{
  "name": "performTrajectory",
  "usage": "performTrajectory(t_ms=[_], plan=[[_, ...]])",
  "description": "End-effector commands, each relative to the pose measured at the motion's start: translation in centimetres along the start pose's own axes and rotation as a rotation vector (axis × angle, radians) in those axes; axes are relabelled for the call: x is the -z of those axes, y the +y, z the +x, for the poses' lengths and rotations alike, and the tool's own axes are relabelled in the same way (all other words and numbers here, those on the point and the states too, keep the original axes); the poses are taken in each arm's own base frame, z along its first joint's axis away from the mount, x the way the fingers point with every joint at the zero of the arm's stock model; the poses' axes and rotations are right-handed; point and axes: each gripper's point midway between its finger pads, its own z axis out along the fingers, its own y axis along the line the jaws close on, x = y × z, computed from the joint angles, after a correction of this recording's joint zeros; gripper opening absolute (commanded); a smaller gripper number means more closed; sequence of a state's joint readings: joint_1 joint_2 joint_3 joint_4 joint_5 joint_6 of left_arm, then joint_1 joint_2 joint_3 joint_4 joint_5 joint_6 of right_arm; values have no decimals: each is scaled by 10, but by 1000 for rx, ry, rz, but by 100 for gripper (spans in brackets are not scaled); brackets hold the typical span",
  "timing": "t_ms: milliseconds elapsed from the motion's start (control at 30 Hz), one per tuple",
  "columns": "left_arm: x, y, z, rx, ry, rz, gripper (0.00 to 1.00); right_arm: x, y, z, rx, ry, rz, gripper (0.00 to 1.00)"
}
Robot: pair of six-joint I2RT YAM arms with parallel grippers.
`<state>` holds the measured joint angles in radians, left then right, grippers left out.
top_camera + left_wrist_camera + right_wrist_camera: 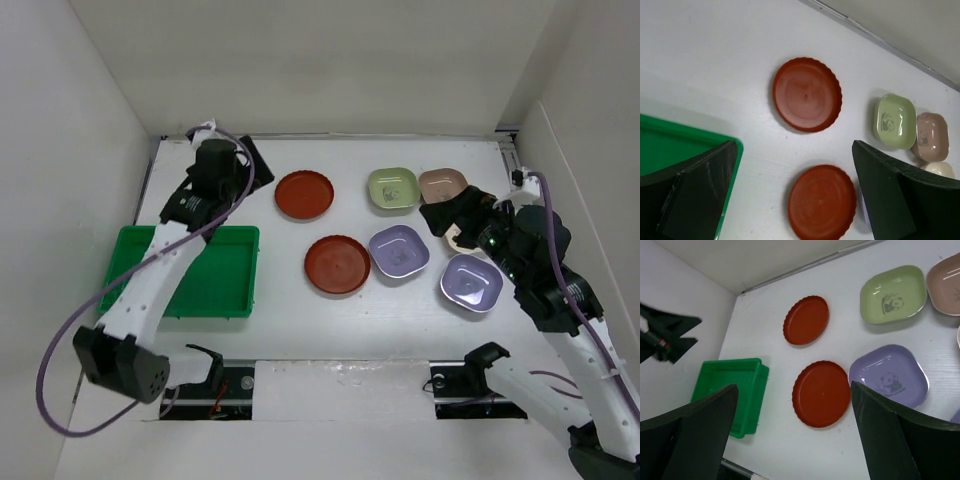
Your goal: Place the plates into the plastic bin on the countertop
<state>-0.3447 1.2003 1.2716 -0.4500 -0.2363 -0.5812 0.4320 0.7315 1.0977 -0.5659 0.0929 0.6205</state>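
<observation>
Two round red plates [304, 194] lie flat on the white counter [290, 310], right of the green bin [222, 278]; lavender plates [399, 251], a pale green plate [393, 188] and a tan plate [443, 184] lie further right

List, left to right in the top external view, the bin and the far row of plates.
plastic bin → round reddish-brown plate → pale green plate → pinkish-tan plate

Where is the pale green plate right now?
Top view: the pale green rounded-square plate sits at the far side of the white countertop, right of centre, between a round reddish-brown plate (left) and a pinkish-tan plate (right).
</observation>
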Motion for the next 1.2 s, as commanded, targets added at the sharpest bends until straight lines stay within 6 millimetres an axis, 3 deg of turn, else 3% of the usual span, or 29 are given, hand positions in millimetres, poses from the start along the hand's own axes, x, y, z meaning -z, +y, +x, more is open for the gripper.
performTrajectory(t_ms=[0,33,100,133,167,233,267,367,533,667,733,833,933,1167], plan=[[-31,-28,-20,34,-19,43,100,6,27,-14,8,-43,-128,100],[-59,-36,-15,11,15,30,100,5,29,-8,10,-23,-140,100],[-89,-36,-7,-13,66,-6,100,7,34,-3,13,2,-173,100],[-101,-41,-22,-3,53,-15,98,11,39,-2,14,7,-196,100],[-135,-23,0,-17,129,-90,98,12,39,1,15,21,-199,100],[-160,-24,12,-32,193,-88,94,16,40,3,16,27,-206,100],[-183,-20,20,-40,232,-106,93,23,40,1,16,15,-215,100],[-216,-18,40,-88,287,-108,92,32,36,2,15,-2,-212,100],[-242,-4,68,-125,348,-143,91,36,29,3,23,-18,-193,100],[-248,6,85,-143,392,-170,85,35,27,2,22,-23,-185,100],[-251,19,102,-143,428,-207,77,33,30,6,25,-3,-195,100],[-252,30,105,-135,424,-269,63,35,32,3,24,-10,-200,100],[-256,48,127,-148,476,-331,53,35,32,3,24,-10,-200,100],[-262,58,139,-159,500,-359,50,38,29,1,22,-30,-192,100]])
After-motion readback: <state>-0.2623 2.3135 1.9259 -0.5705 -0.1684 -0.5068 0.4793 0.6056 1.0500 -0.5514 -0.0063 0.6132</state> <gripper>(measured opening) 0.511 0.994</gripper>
